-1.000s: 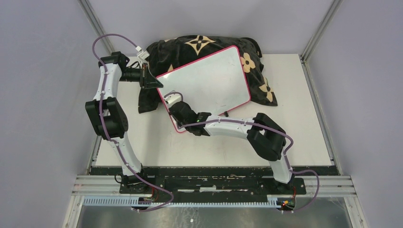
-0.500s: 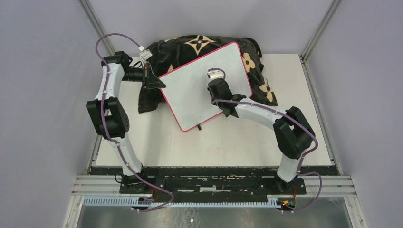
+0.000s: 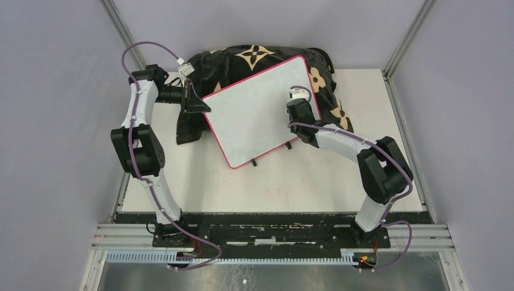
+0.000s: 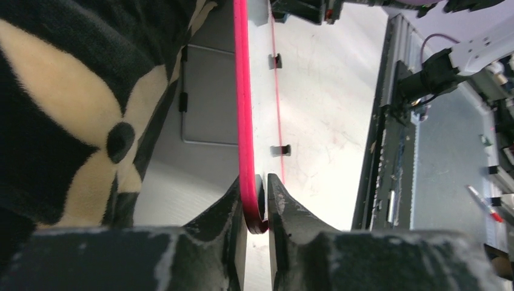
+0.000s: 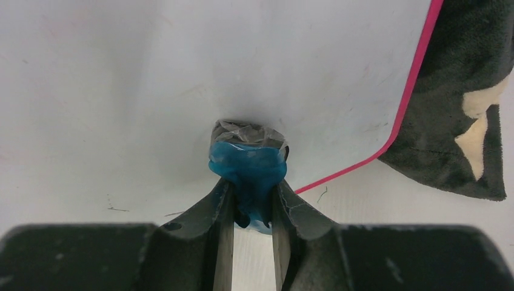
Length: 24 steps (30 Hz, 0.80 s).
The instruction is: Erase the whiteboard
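The whiteboard (image 3: 254,109), white with a thin pink-red frame, leans tilted against a black floral cushion (image 3: 254,56). Its face shows no writing. My left gripper (image 3: 197,104) is shut on the board's left corner; the left wrist view shows the pink frame (image 4: 244,121) pinched between the fingers of that gripper (image 4: 259,203). My right gripper (image 3: 298,108) sits near the board's right edge, shut on a small blue eraser (image 5: 248,167). The eraser's grey pad presses against the white surface (image 5: 182,73), close to the frame's lower right corner.
The cushion (image 5: 467,109) spreads behind and to the right of the board. Two small black feet (image 3: 254,162) of the board rest on the white tabletop (image 3: 339,182). Metal rails run along the near edge, and grey walls enclose the back and sides.
My right gripper has swept the eraser across the board from its lower left corner to its right edge. The board has swung slightly. My left gripper keeps its hold.
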Available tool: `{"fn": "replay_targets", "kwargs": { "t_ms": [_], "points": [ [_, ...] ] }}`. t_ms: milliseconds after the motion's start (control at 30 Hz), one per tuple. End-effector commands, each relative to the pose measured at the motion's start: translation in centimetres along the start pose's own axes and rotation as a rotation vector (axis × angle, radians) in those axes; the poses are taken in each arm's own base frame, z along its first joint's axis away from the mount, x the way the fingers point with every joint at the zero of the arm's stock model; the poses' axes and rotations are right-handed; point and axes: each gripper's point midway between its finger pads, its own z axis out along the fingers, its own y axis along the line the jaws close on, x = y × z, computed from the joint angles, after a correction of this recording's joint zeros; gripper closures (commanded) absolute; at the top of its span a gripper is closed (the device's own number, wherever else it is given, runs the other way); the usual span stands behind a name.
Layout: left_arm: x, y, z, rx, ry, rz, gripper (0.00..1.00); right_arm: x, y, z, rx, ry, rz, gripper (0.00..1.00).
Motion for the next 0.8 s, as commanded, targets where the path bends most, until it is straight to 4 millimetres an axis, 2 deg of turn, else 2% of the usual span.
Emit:
{"fn": "replay_targets", "kwargs": {
  "t_ms": [0,133,200,367,500,633,767],
  "points": [
    [-1.2,0.3,-0.6,-0.051,0.026,0.11,0.72,-3.0,-0.1,-2.1,-0.025,-0.085,0.056,1.0],
    [-2.1,-0.5,-0.9,-0.049,0.008,0.119,0.61,-3.8,-0.2,-3.4,-0.045,-0.111,0.078,0.99],
    [-2.6,-0.9,-1.0,-0.048,-0.001,0.128,0.51,-4.1,-0.3,-4.0,-0.059,-0.118,0.084,0.99],
    [-3.5,-2.0,-1.3,-0.053,-0.015,0.146,0.39,-5.0,-0.7,-5.8,-0.079,-0.142,0.103,0.99],
    [-3.7,-2.2,-2.1,-0.101,-0.012,0.161,0.16,-5.4,-1.9,-7.5,-0.054,-0.141,0.103,0.99],
    [-4.0,-1.3,-4.0,-0.226,-0.053,0.143,0.13,-5.1,-3.3,-9.4,-0.022,-0.123,0.109,0.99],
    [-4.0,-0.3,-7.1,-0.432,-0.143,0.107,0.13,-3.3,-4.9,-11.7,0.007,-0.045,0.113,0.99]
  ]
}}
